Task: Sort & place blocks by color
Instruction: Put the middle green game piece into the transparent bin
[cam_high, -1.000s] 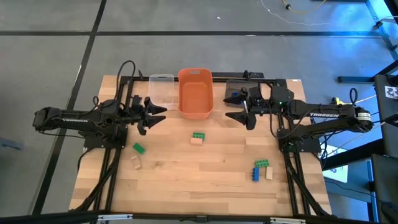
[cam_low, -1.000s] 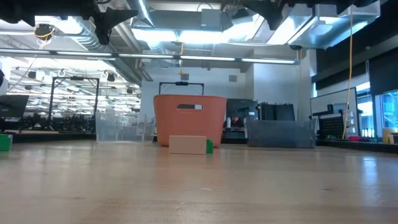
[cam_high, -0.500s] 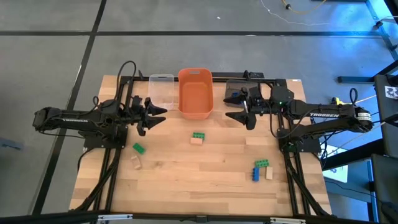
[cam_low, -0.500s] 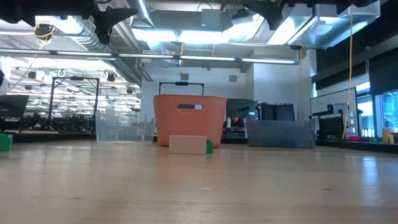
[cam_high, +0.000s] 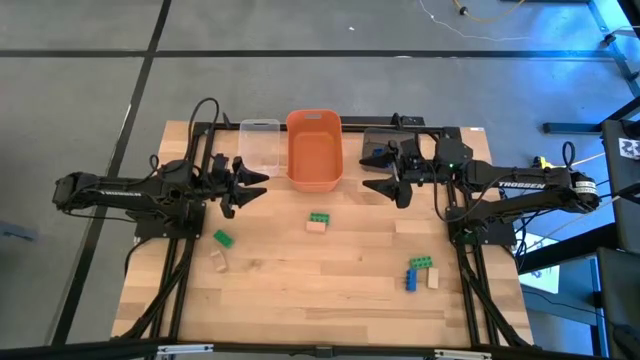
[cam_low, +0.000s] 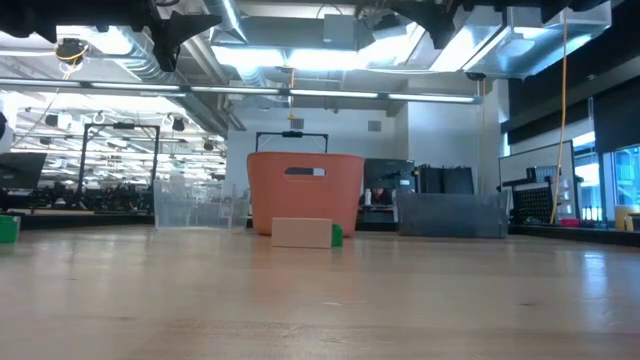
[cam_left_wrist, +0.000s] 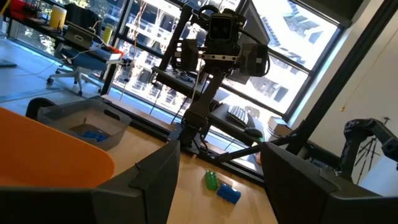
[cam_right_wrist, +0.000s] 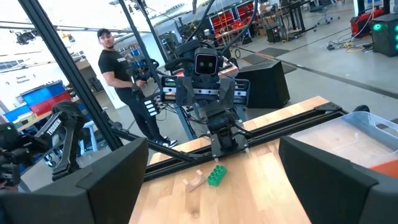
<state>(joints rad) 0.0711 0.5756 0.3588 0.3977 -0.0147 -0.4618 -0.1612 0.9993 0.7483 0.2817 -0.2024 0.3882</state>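
One wooden tabletop (cam_high: 330, 290) carries everything. At its far edge stand three bins in a row: a clear bin (cam_high: 259, 143), an orange bin (cam_high: 314, 148) and a grey bin (cam_high: 381, 147), the last holding some blue pieces, too small to count from the left wrist view.

Seven blocks lie loose on the wood, as far as the overhead view lets me count. A green block (cam_high: 320, 217) touches a tan block (cam_high: 316, 226) near the middle. A second green block (cam_high: 223, 238) and a second tan block (cam_high: 218, 260) lie on the left side. On the right, a green block (cam_high: 422, 263), a blue block (cam_high: 411, 279) and a tan block (cam_high: 433, 278) cluster together.

Two arms stretch inward. The left pincer (cam_high: 251, 184) hovers beside the clear bin, jaws apart, holding nothing. The right pincer (cam_high: 380, 174) hovers by the grey bin, jaws spread wide and empty.
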